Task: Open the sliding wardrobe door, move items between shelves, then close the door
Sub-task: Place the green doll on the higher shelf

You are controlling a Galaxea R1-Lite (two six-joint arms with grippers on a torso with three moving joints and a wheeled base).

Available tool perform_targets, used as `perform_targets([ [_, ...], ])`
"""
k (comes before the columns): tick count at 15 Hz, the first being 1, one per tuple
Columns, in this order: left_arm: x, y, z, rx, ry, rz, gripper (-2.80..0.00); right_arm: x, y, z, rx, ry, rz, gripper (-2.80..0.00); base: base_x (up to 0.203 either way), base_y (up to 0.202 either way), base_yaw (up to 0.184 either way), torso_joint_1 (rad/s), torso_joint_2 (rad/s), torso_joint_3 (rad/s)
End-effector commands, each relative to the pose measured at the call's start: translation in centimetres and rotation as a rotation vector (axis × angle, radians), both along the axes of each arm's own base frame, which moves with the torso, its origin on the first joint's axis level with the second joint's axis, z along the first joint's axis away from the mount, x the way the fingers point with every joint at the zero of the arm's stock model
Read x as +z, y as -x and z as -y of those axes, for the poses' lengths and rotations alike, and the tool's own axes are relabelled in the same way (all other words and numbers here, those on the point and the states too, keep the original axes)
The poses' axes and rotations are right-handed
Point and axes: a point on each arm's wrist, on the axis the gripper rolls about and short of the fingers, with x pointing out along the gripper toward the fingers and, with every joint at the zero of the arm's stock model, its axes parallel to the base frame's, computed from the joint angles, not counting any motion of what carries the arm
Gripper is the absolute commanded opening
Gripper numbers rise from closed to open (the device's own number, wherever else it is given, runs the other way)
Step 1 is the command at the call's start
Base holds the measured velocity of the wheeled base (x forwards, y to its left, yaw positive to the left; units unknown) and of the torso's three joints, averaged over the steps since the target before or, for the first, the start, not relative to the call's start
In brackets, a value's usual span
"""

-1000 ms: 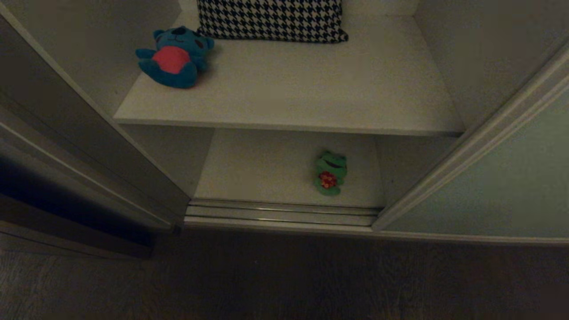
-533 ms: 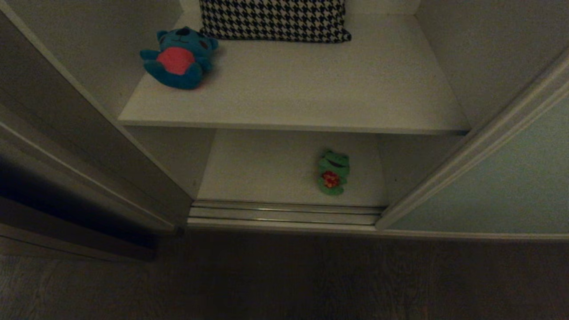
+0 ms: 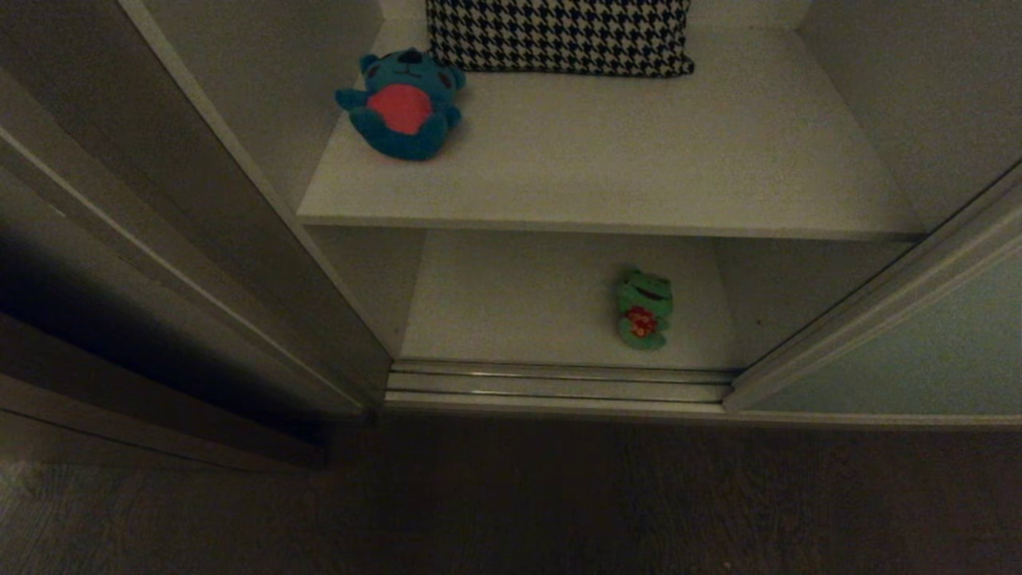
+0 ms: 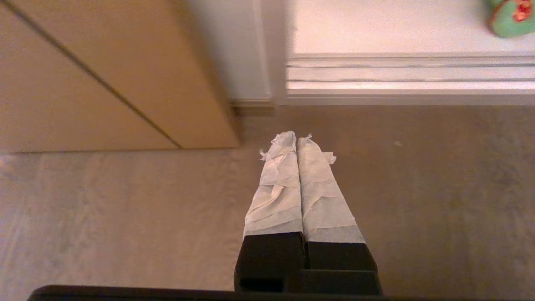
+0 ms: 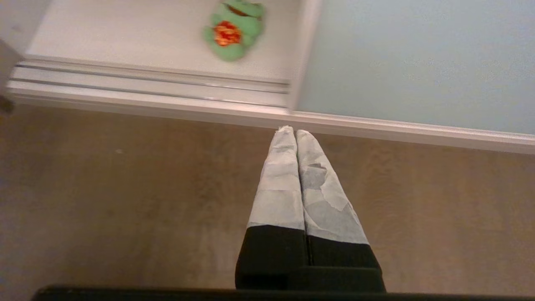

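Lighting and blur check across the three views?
Head view: dim overall, left side in deep shadow, blue bear and frog still readable. Left wrist view: bright, warm, frog soft at the edge. Right wrist view: evenly lit, frog motion-blurred, door glare-free.

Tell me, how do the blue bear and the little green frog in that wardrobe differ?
The blue bear is teal with a plain red belly; the green frog wears red patterned clothing. The bear looks bigger than the frog. The bear lies on the upper shelf beside a houndstooth cushion; the frog lies alone on the lower shelf. Both are plush toys lying face up, untouched.
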Motion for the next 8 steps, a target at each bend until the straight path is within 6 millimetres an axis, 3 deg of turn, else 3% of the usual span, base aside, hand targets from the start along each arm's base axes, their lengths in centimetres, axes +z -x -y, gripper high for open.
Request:
perform_targets([
  [1, 0.00, -0.01, 0.00, 0.000, 0.000, -0.001, -2.80, 0.00, 0.03, 0.00, 0.000, 0.000, 0.004, -2.80, 0.000, 0.192, -0.004, 0.000, 0.00, 0.002],
  [8, 0.00, -0.01, 0.00, 0.000, 0.000, -0.001, -2.80, 0.00, 0.03, 0.00, 0.000, 0.000, 0.004, -2.80, 0.000, 0.195, -0.002, 0.002, 0.00, 0.003],
])
